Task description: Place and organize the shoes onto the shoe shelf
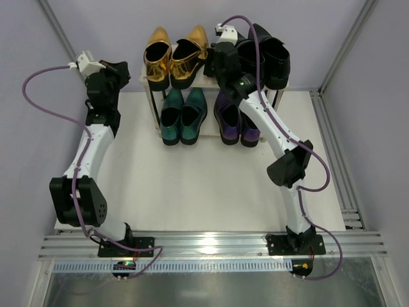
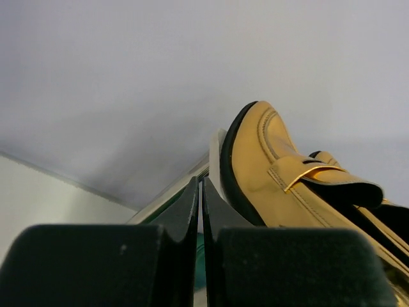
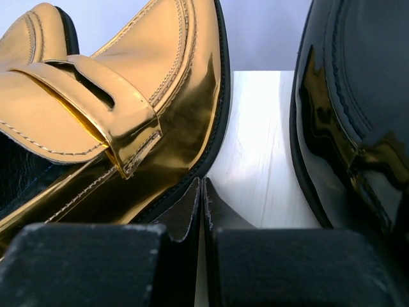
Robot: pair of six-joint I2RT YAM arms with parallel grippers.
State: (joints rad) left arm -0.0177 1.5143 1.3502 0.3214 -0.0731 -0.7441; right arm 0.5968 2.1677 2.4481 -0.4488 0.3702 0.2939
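Note:
The shoe shelf [image 1: 209,79] stands at the back of the table. A gold pair [image 1: 172,57] and a black pair [image 1: 270,54] sit on its top board; a teal pair [image 1: 183,116] and a purple pair [image 1: 233,121] sit below. My right gripper [image 1: 217,56] hovers low over the top board, shut and empty, between the gold shoe [image 3: 147,96] and the black shoe [image 3: 358,96], over bare cream board [image 3: 255,141]. My left gripper [image 1: 126,70] is shut and empty at the shelf's left end, beside a gold shoe [image 2: 281,173].
Grey walls close in behind and beside the shelf. An aluminium rail [image 1: 348,192] runs along the table's right edge. The white tabletop [image 1: 192,185] stretches between the shelf and the arm bases.

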